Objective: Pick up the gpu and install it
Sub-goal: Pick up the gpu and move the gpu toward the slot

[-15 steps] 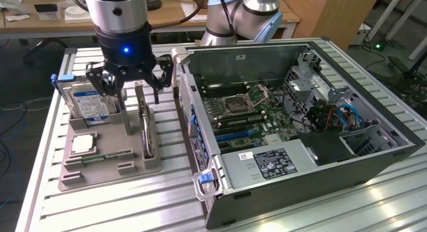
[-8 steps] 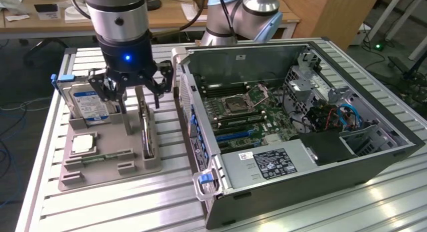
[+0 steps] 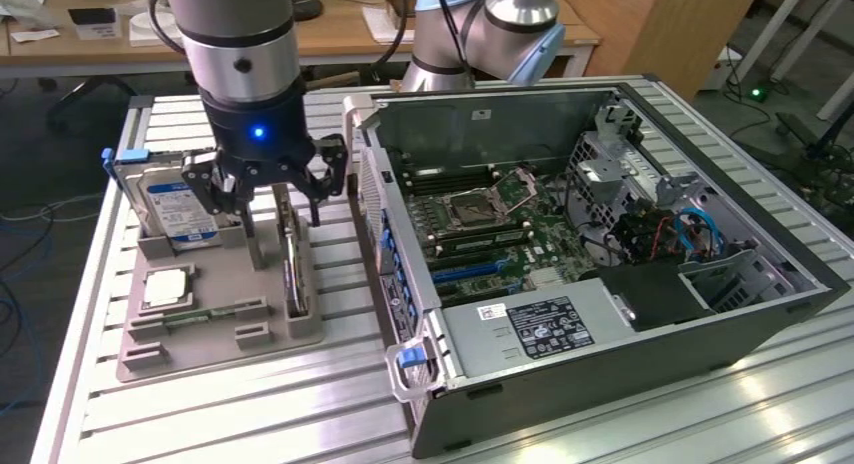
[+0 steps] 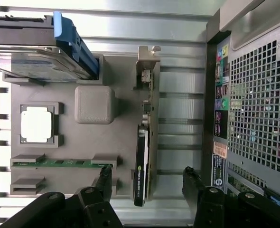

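Note:
The gpu (image 3: pixel 292 269) stands on its long edge in a slot of the grey holder tray (image 3: pixel 214 339), a dark card with a silver bracket at one end (image 4: pixel 147 59). My gripper (image 3: pixel 274 202) hangs open right over the card. In the wrist view the gpu (image 4: pixel 143 164) runs between the two black fingers (image 4: pixel 104 179), with a clear gap on each side. Nothing is held. Whether the fingertips have come down below the card's top edge I cannot tell.
On the same tray are a silver hard drive with a blue-white label (image 3: pixel 178 206), a square processor (image 3: pixel 166 285) and a green memory stick (image 3: pixel 203 314). The open computer case (image 3: pixel 747 314) lies to the exterior view's right, motherboard (image 3: pixel 494 229) exposed, its rear panel (image 4: pixel 254 109) close beside the gripper.

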